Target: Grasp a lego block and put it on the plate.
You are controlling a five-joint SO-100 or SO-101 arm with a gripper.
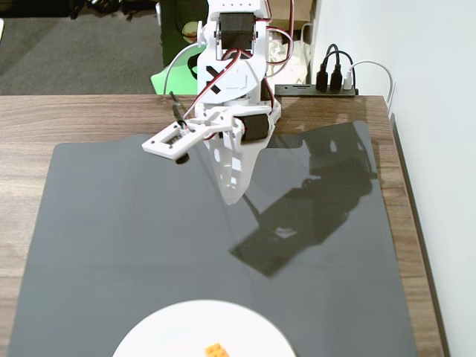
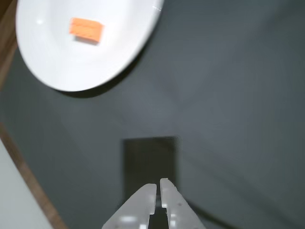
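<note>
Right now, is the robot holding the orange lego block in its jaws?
No, the lego block lies on the white plate in the wrist view, far from the closed, empty jaws.

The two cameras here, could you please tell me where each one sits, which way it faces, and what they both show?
Fixed view: sits opposite the arm's base, looking down across the dark mat; it shows part of the white arm and its gripper.
Wrist view: rides on the arm, looking down past the closed, empty gripper at the mat.
Shared: the white plate with the orange lego block lying on it, and the wooden table.
</note>
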